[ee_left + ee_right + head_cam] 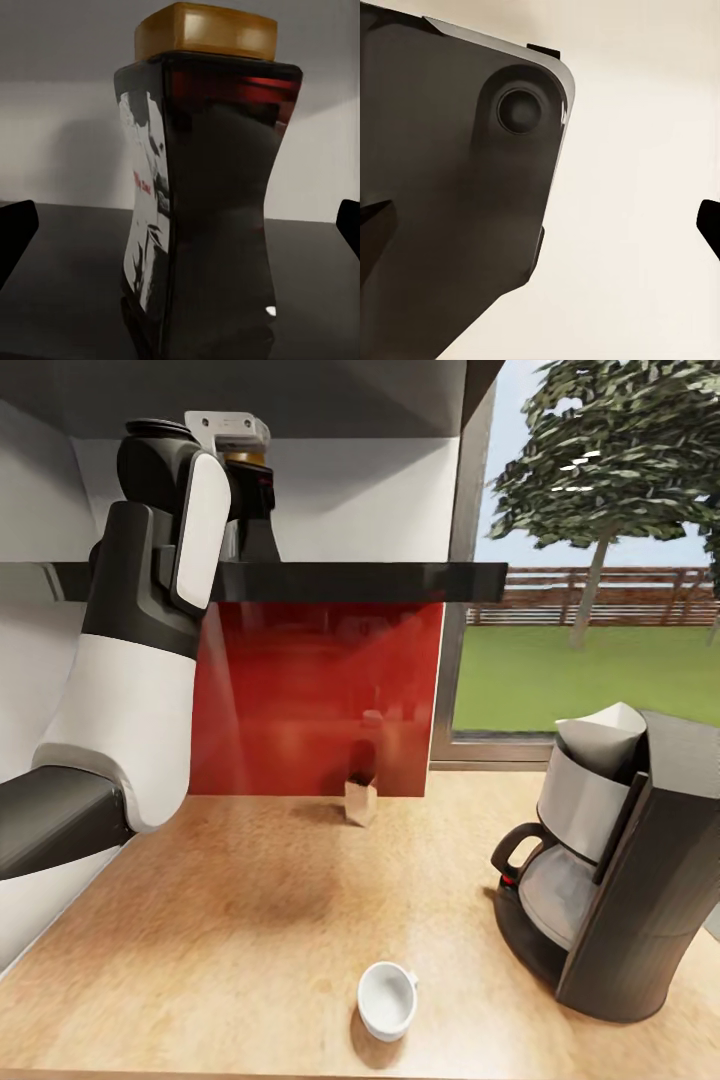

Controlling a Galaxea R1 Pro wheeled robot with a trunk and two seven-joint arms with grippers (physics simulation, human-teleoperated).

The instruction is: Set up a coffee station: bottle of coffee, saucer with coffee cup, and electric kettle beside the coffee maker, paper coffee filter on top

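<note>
Left gripper [180, 225] wide around bottle of coffee [210, 210] on kitchen shelf [380, 581]; right gripper [540, 225] seemingly wide.

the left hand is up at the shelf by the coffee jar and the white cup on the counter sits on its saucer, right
Not quite. In the head view the coffee cup stands directly on the kitchen countertop, with no saucer under it. The left hand is indeed at the kitchen shelf by the bottle of coffee.

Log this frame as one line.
left arm: raised to shelf | left gripper: open, fingers either side of coffee bottle, not closed | filter: on coffee maker | cup: on countertop, no saucer
</note>
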